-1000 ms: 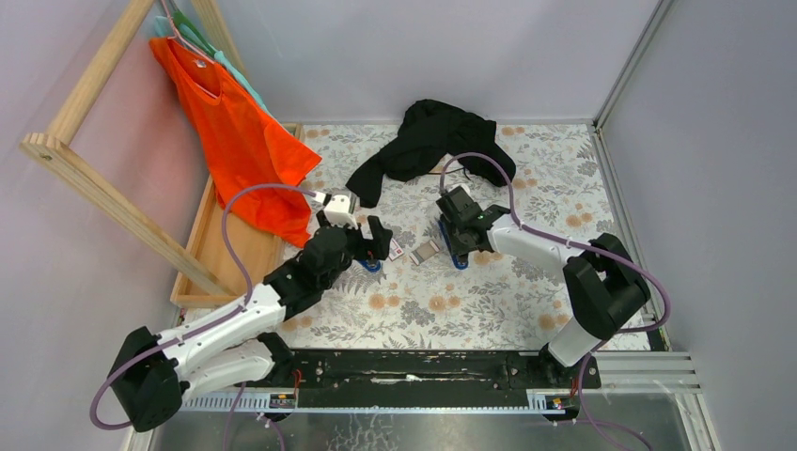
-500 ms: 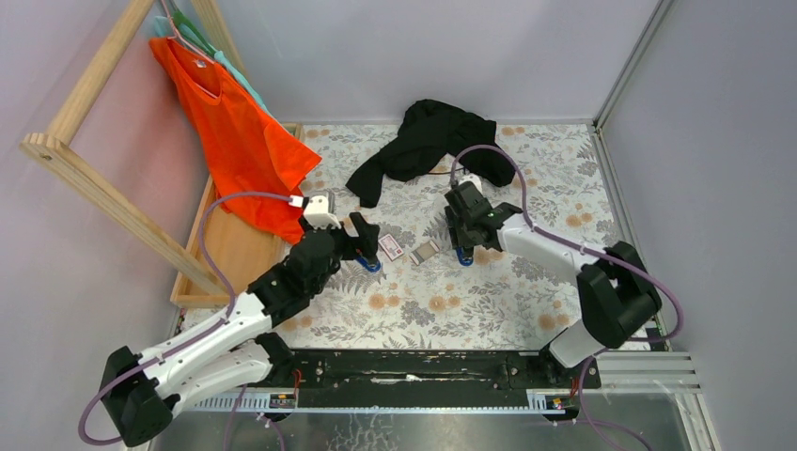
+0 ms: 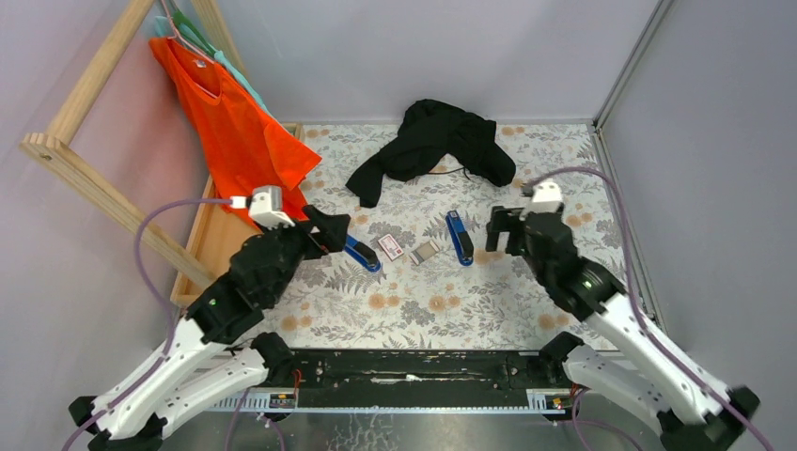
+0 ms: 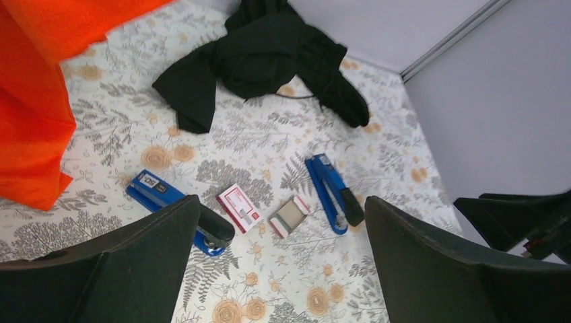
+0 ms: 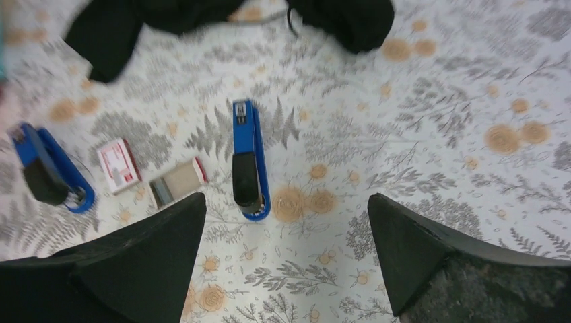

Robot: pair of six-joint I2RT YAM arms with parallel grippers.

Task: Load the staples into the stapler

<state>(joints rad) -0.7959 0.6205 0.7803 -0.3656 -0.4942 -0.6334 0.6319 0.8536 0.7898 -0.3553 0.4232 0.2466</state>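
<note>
Two blue staplers lie on the flowered table: one (image 3: 362, 254) at centre-left, the other (image 3: 460, 238) to its right, both with black tops. Between them sit the staples: a white-and-red box (image 3: 391, 247) and a small open grey tray (image 3: 425, 251). My left gripper (image 3: 324, 230) hovers open just left of the left stapler (image 4: 151, 189), holding nothing. My right gripper (image 3: 505, 230) stands open to the right of the right stapler (image 5: 249, 161), apart from it. The box (image 4: 240, 205) and tray (image 4: 291, 215) show between my left gripper (image 4: 281, 202) fingers. My right gripper (image 5: 286, 198) is empty.
A crumpled black garment (image 3: 428, 141) lies at the back of the table. An orange shirt (image 3: 235, 132) hangs from a wooden rack (image 3: 103, 178) on the left, above a wooden tray (image 3: 221, 249). Grey walls close in the back and right.
Both arms have pulled back from the middle, the left toward the left, the right toward the right. The right gripper has opened and left the right stapler lying on the table.
</note>
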